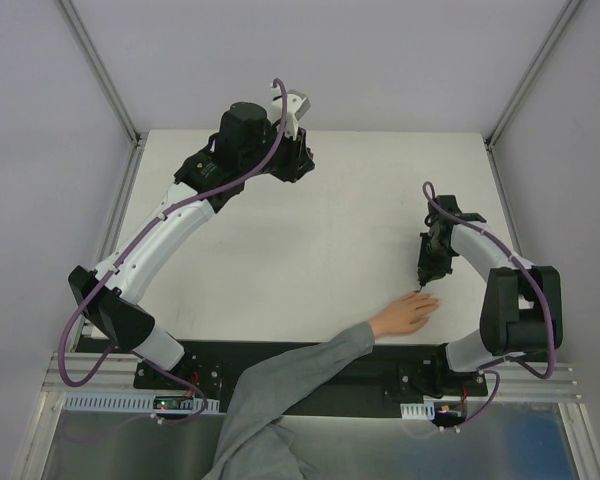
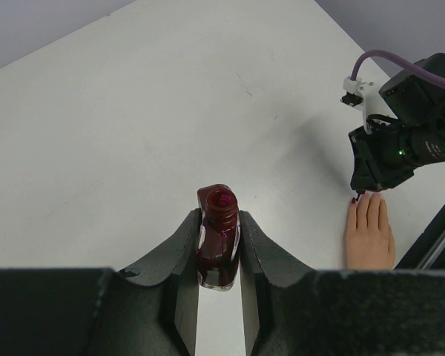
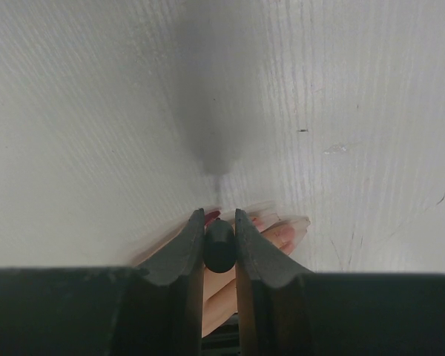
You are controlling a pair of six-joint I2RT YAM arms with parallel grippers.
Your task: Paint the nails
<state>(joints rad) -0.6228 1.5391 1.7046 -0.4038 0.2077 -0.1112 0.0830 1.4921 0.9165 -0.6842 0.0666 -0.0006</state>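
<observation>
A bare hand (image 1: 405, 313) with a grey sleeve lies flat on the white table, fingers pointing right. In the left wrist view the hand (image 2: 369, 231) shows one nail (image 2: 354, 199) painted dark red. My right gripper (image 1: 423, 282) hangs just above the fingertips, shut on a black brush cap (image 3: 219, 245); the hand (image 3: 274, 233) is blurred below it, with a red nail (image 3: 212, 216) beside the left jaw. My left gripper (image 1: 302, 158) is at the far side of the table, shut on an open dark red polish bottle (image 2: 218, 236).
The grey-sleeved forearm (image 1: 285, 385) crosses the black base plate (image 1: 210, 352) at the near edge. Metal frame posts (image 1: 100, 70) rise at the back corners. The right arm's elbow (image 1: 520, 310) stands right of the hand.
</observation>
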